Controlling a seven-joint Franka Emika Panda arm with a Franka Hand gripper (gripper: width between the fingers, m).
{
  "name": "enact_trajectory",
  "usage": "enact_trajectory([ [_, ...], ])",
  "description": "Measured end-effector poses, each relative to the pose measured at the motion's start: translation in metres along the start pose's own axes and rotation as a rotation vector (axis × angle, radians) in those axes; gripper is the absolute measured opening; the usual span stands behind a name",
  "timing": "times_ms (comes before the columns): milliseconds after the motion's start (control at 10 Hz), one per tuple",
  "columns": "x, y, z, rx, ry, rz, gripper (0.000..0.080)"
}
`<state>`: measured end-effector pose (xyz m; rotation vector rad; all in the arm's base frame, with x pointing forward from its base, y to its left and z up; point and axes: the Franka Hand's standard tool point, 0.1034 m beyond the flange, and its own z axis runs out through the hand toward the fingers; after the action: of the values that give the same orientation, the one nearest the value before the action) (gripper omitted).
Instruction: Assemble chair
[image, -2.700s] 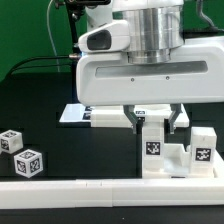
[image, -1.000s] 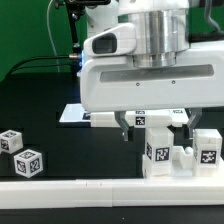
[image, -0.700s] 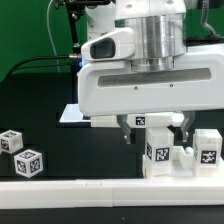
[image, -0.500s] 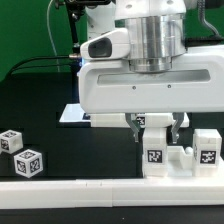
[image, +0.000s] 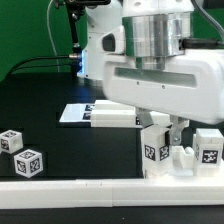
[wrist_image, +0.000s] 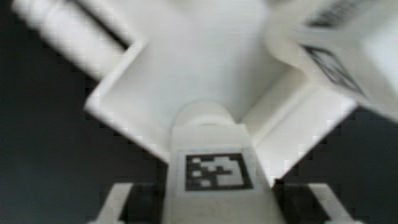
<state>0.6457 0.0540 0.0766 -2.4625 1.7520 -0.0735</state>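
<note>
My gripper (image: 157, 129) is shut on an upright white chair block (image: 154, 148) with a black-and-white tag on its front, near the exterior view's right. The big white hand above it is turned at an angle. In the wrist view the same tagged block (wrist_image: 217, 165) sits between my two fingers (wrist_image: 132, 200), and both press its sides. Beyond it lies a wider white chair piece (wrist_image: 178, 70), blurred. A second tagged white block (image: 206, 150) stands just to the right of the held one. A flat white slab (image: 84, 113) lies behind, partly hidden by the hand.
Two small tagged cube legs (image: 11, 141) (image: 30, 161) sit at the exterior view's left on the black table. A long white border rail (image: 90, 190) runs along the front edge. Green backdrop and cables are behind.
The jaws stayed closed on the tagged block. The hand has turned and shifted a little to the exterior view's right, with the block turning along with it.
</note>
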Motion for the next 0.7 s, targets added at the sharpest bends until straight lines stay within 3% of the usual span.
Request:
enact_trajectory([
  [300,0.0001,-0.0008,0.0023,0.024,-0.025,0.292,0.0284],
  [400,-0.0001,-0.0009,0.0023,0.023,-0.025,0.291,0.0350],
  [500,-0.0007,-0.0006,0.0024,0.017,-0.014,0.202,0.0350],
  [600,-0.0022,-0.0012,0.0024,0.014,-0.003,0.035,0.0533],
  [700,-0.0018,-0.0018,0.0019,0.016,-0.001,-0.102,0.0625],
])
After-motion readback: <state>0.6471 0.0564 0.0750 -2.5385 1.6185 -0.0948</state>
